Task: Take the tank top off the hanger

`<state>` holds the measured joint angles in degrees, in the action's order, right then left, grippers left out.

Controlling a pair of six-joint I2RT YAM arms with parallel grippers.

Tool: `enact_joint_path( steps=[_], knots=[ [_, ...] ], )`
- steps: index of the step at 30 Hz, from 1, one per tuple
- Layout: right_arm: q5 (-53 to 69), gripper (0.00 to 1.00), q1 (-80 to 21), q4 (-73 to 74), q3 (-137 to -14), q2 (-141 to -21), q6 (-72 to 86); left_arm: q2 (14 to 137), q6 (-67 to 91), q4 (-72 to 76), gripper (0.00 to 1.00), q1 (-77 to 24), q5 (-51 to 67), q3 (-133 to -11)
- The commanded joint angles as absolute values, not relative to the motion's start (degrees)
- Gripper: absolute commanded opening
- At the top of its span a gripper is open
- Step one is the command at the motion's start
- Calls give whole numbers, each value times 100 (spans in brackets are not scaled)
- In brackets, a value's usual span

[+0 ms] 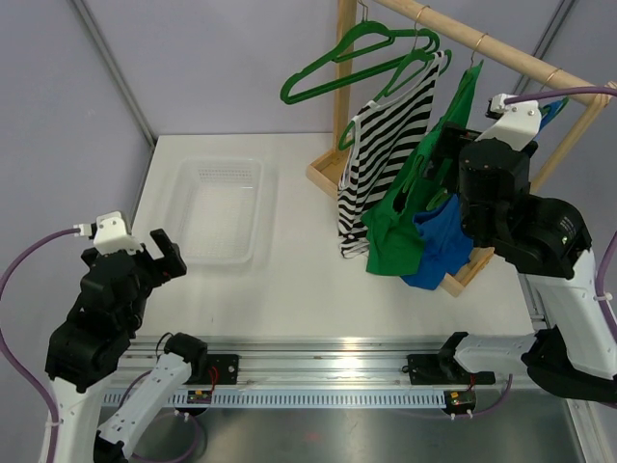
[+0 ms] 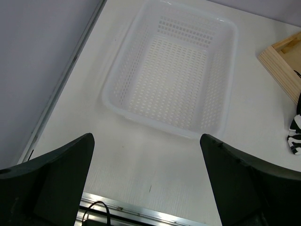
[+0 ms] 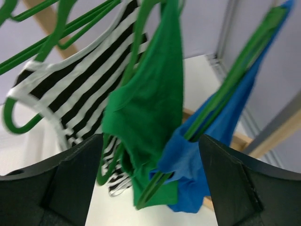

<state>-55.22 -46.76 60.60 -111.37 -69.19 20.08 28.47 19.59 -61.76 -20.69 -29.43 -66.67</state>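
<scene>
Three soft, light, limp tops on hangers (image 3: 6, 113) along the rack (image 1: 501, 51); my right tool (image 3: 150, 139) gapes wide before the green top (image 3: 150, 84); I'd pinch its strap (image 3: 169, 37); left tool (image 2: 146, 139) open too.

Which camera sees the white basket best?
The left wrist view. The basket is close and whole there, in the upper middle of the picture, with every little hole clear. The top view shows the basket whole too, but small and far away. The right wrist view shows only a blurred bit of it at the left edge.
</scene>
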Motion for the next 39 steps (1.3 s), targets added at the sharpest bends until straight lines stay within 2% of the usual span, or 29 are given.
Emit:
enact_joint_path(
  steps=[1,6,8,10,12,17,19,22,23,29,33,37,39],
  knots=[
    [-7055,88,-4702,6021,-11199,-6803,1881,2804,2021,-5819,99,-2092,-2725,-6505],
    [-7520,83,-4693,5397,-10977,-6758,1451,2830,2048,-5695,99,-2092,-2593,-6355],
    [-7559,83,-4396,5396,-11030,-6890,1327,2839,2057,-5669,99,-2092,-2540,-6337],
    [-6814,83,-3922,6000,-11397,-7162,1703,2830,2057,-5643,99,-2092,-2488,-6311],
    [-6679,83,-3323,6327,-11470,-7329,1960,2804,2048,-5634,99,-2092,-2479,-6284],
    [-6240,81,-2945,5802,-11004,-7251,1758,2672,2004,-5616,99,-2092,-2479,-6214],
    [-6179,76,-2778,5818,-10978,-7330,1749,2654,2004,-5607,99,-2092,-2470,-6196],
    [-6135,59,-2558,5810,-10951,-7453,1723,2611,2004,-5625,99,-2092,-2444,-6188],
    [-6143,59,-2558,5801,-10942,-7488,1723,2602,1995,-5608,99,-2092,-2435,-6179],
    [-6240,28,-2549,5678,-10881,-7497,1626,2619,1995,-5546,99,-2092,-2364,-6100],
    [-6249,23,-2549,5616,-10846,-7445,1591,2593,1995,-5520,99,-2092,-2364,-6082],
    [-6223,0,-2549,5388,-10863,-7330,1381,2610,1978,-5519,99,-2092,-2347,-6100],
    [-6223,0,-2540,5291,-11046,-7339,1292,2628,1978,-5511,99,-2092,-2338,-6108]
  ],
)
